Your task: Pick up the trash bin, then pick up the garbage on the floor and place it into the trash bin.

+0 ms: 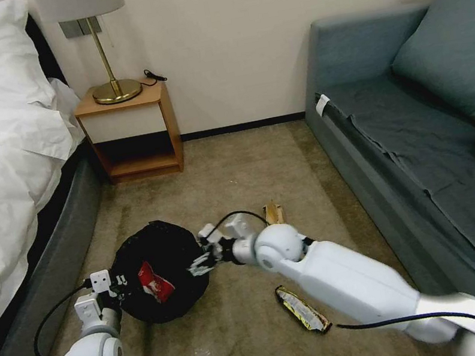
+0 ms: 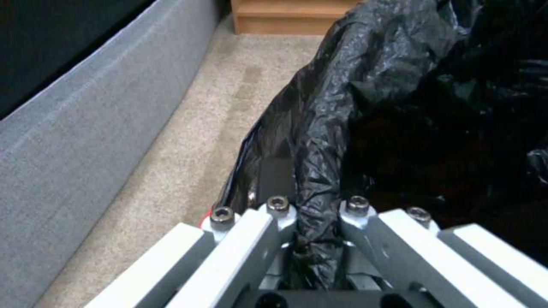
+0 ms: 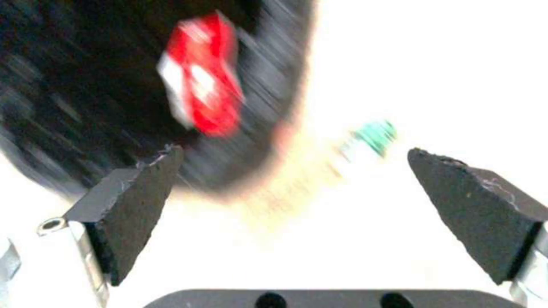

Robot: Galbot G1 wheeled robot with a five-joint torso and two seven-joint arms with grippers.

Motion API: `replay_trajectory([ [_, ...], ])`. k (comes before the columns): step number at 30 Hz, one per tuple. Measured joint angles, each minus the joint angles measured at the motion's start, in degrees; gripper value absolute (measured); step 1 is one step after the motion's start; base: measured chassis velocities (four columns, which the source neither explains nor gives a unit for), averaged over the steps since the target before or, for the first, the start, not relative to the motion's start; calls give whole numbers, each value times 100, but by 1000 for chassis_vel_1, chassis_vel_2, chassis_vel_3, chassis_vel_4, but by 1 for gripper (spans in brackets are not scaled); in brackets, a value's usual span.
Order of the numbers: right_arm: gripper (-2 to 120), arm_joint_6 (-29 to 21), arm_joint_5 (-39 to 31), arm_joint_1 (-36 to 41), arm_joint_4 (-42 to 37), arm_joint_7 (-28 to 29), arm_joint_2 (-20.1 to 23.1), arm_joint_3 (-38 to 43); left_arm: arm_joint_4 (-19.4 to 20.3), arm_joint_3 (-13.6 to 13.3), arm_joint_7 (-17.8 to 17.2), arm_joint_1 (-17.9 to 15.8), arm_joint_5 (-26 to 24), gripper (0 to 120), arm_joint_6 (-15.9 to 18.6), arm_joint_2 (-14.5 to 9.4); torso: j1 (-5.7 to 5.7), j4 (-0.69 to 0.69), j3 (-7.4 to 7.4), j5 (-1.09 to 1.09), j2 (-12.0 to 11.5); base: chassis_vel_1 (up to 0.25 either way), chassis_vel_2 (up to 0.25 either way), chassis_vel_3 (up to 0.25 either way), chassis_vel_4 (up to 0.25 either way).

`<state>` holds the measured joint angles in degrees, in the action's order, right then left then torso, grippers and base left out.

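Pinching the trash bin (image 1: 159,270) rim, the left end effector (image 1: 115,281) grips slippery bag film; the right end effector (image 3: 294,214) gapes over the floor beside the bin.

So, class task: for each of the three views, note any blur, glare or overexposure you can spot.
Head view: evenly lit and mostly sharp. Left wrist view: soft focus, with glossy highlights on the trash bin liner. Right wrist view: floor blown out to white, the red-and-white wrapper and the bottle smeared by motion blur, while the right gripper fingers stay crisp.
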<state>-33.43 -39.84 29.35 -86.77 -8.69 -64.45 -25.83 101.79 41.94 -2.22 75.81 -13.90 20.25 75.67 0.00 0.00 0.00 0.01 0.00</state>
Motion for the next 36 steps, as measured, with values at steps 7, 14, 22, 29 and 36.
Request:
replay_trajectory([
  [7, 100, -201, 34, 131, 16, 24, 690, -33, -89, 3, 0, -55, -8, 1, -24, -15, 0, -2, 0, 0, 0, 0, 0, 0, 0],
  [14, 100, -273, 423, 712, 203, 22, 959, 47, -175, -43, 2, -161, -7, 1, -28, -24, 0, -1, 0, 0, 1, 0, 0, 0, 0],
  [22, 100, -228, 726, 997, 553, 18, 853, 24, 55, -71, 3, -60, 25, 1, -34, -4, 0, 0, 0, -1, 1, 0, 0, 0, 0],
  [29, 100, -68, 1148, 1150, 1006, -66, 740, -53, 18, -44, 2, -10, 78, 1, -115, 12, 0, 0, 0, -2, 1, 0, 0, 0, 0],
  [36, 100, 34, 1375, 1389, 1421, -115, 532, 38, -4, -49, 11, 37, 117, 1, -136, 31, 0, 0, 0, -1, 1, 0, 0, 0, 0],
])
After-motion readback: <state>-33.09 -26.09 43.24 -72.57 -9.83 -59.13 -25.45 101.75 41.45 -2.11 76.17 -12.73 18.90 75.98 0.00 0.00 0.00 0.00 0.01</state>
